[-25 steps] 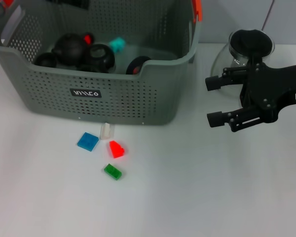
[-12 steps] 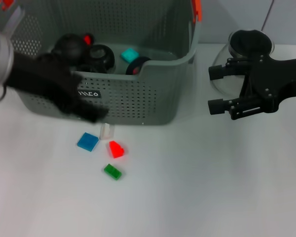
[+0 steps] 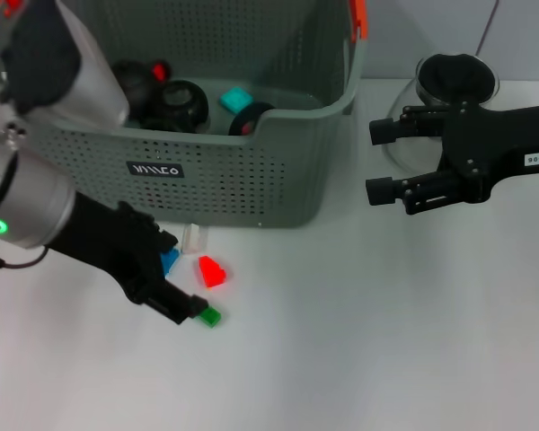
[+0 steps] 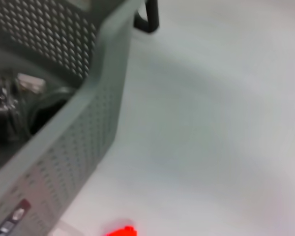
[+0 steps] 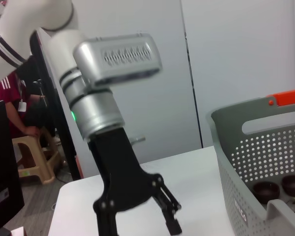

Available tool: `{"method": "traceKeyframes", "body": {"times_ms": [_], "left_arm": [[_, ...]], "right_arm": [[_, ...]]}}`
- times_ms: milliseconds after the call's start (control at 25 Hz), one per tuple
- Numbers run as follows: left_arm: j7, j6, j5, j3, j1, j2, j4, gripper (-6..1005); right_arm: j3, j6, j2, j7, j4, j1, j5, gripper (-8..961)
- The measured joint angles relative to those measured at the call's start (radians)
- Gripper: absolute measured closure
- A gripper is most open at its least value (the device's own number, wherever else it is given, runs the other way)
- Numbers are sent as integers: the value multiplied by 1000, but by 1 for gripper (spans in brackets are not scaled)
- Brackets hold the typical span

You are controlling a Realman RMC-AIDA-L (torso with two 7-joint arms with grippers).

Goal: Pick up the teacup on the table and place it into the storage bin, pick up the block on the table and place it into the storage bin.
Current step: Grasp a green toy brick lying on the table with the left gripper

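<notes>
Blocks under the left gripper, low on the worktop in front of the bin.

I've got my left arm reaching over 4 small blocks: blue, clear, red and green, the jaws nearest the green one and partly covering it. From the right wrist view the jaws look parted and empty. Dark cups and a teal block already lie inside the bin, so I judge a block pick is the step in hand. I'd centre on 1 block only, keep clear of the red neighbour, go down square and close gently so it doesn't squirt out. My right gripper waits beside the pitcher, jaws wide apart, empty.
</notes>
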Motion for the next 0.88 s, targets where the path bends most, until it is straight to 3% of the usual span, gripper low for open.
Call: {"method": "traceKeyframes", "body": {"times_ms": [240,600,880], "left_arm": [[-53,-50,58,69,-32,-4,88,42],[-391,-151,138,271,-48,-5,148,51],[-522,-210,163,325,-71,-6,194,51]], "right_arm": [[4,0,4,8,0,0,0,12],[8,-5,1,6,-5,0,0,12],[1,-1,-5,-7,-8,2,0,12]]}}
